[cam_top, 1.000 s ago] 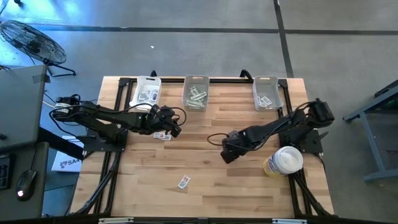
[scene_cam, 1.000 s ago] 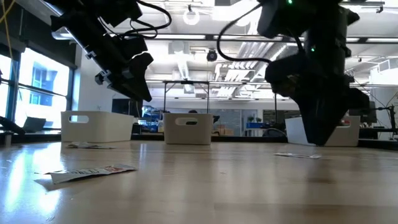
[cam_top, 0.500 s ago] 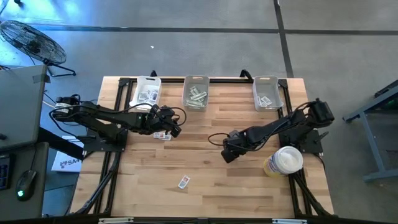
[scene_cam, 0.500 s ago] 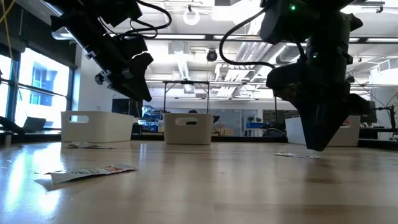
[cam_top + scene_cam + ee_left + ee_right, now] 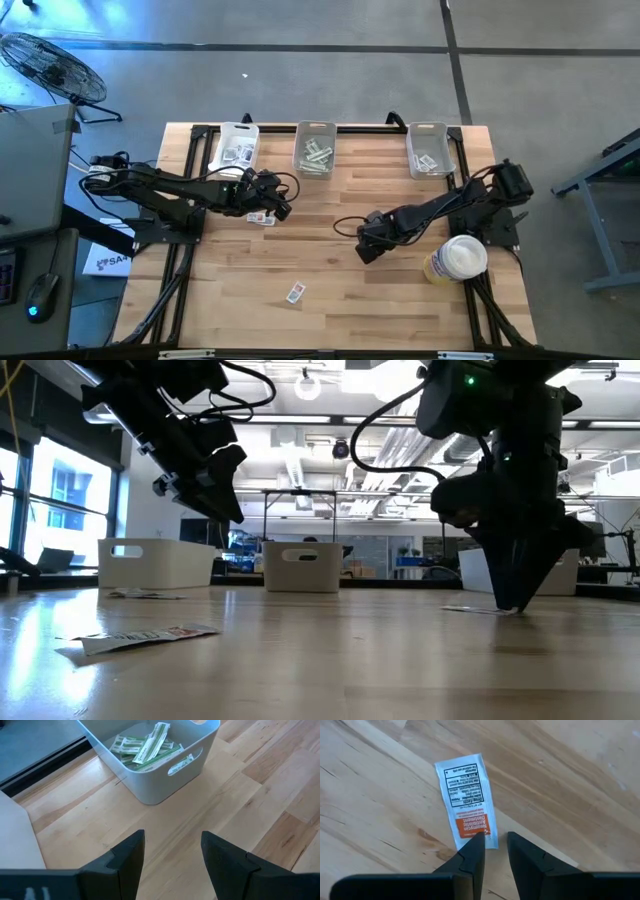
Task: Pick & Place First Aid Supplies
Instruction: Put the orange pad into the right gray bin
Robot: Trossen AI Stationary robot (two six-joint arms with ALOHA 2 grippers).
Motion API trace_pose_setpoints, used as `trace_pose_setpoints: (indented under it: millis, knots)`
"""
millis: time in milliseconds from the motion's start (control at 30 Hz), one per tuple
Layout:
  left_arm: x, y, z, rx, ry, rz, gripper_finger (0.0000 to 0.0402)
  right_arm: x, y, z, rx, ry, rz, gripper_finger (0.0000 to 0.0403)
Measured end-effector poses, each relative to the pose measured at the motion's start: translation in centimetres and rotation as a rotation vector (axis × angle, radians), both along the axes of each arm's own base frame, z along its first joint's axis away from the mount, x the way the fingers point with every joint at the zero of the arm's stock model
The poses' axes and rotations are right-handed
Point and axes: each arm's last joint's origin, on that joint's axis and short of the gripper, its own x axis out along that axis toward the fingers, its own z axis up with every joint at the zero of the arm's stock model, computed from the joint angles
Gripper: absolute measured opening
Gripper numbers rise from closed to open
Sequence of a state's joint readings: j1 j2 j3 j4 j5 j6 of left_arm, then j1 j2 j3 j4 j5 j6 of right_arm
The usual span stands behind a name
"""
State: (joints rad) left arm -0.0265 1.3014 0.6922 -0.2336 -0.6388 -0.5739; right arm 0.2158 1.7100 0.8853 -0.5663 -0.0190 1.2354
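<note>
Pale butcher-block planks form the table [image 5: 330, 300], which stands on a grey concrete floor. At the right gripper [image 5: 494, 851], the two dark fingers [image 5: 470, 857] stand a narrow gap apart, clamped on nothing, with their tips at the orange end of a white ointment packet [image 5: 466, 800] that lies flat on the wood; whether a tip touches the paper I cannot tell. In the low view this gripper [image 5: 515, 600] points straight down with its tip just at the tabletop. Seen from above, it sits right of the table's centre [image 5: 366, 247], and the white-and-yellow tub [image 5: 457, 259] stands near it toward the right edge. The left gripper [image 5: 172, 855] has its fingers spread wide and empty, hanging above bare wood and facing the middle bin [image 5: 165, 767], which holds pale green strips [image 5: 147, 747]. From above, that gripper [image 5: 280, 207] is at the table's left half, just beside a red-marked packet [image 5: 262, 217]. Another packet [image 5: 295, 292] lies alone nearer the front edge. Three bins line the far edge: the left bin [image 5: 237, 146], the middle one, and the right bin [image 5: 430, 148], each holding packets.
</note>
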Motion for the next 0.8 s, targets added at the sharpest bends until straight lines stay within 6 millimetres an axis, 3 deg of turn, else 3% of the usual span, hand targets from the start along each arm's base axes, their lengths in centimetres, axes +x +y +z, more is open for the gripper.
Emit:
trace_pose_setpoints:
  millis: [200,533,800]
  knots:
    - [0.0,0.0,0.0,0.0,0.0,0.0,0.0193,-0.1,0.1,0.0,0.009,0.002,0.013,0.0066]
    - [0.0,0.0,0.0,0.0,0.0,0.0,0.0193,-0.3,0.2,-0.1,0.004,0.017,0.022,0.0004]
    - [0.0,0.0,0.0,0.0,0.0,0.0,0.0193,-0.2,0.1,1.0,-0.017,0.062,0.045,0.0001]
